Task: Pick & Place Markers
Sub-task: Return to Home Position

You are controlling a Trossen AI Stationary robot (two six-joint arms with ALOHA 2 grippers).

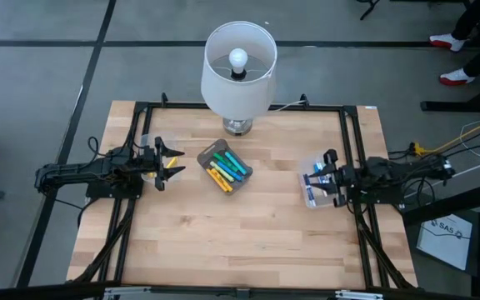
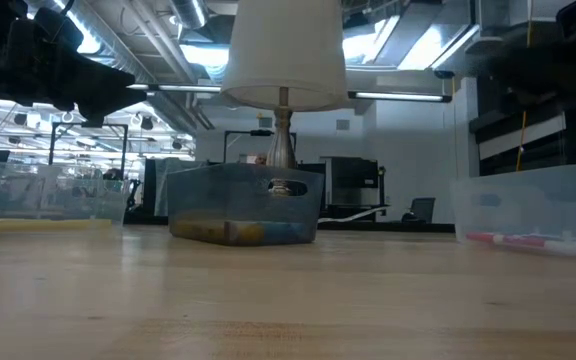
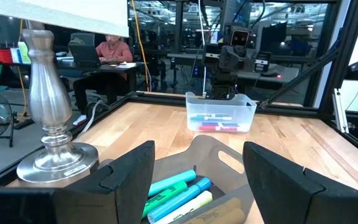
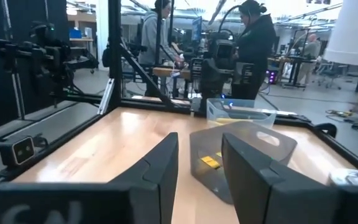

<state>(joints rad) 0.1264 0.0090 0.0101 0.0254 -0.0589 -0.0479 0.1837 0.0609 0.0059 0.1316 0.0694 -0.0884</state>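
The table (image 1: 223, 242) under me was pale wood inside a black frame, on a grey floor, and a lamp (image 1: 238, 67) with a white shade stood at the far edge, midway between my hands. Between my 2 hands sat the grey bin (image 1: 204, 156), and the markers (image 1: 226, 168) lay in it: cyan, green and yellow barrels packed side by side. My left gripper (image 3: 197, 163) hung just short of that bin with its tips pointed at it. Its fingers (image 3: 129, 177) were spread wide, holding nothing and touching nothing. Below and just behind those tips was a clear tub (image 2: 48, 200) with something yellow lying in the bottom. Straight across the bin, my right gripper (image 4: 199, 155) faced me over a second clear tub (image 3: 219, 102), where a few blue and red markers (image 3: 215, 122) lay flat. Its fingers stood parted by a narrower gap, and they were empty too. Beyond the table the room was a workshop of benches, screens and ceiling lights. 1 person (image 3: 110, 46) sat at a desk past my left hand, and 3 people (image 4: 253, 37) stood among the benches beyond my right.
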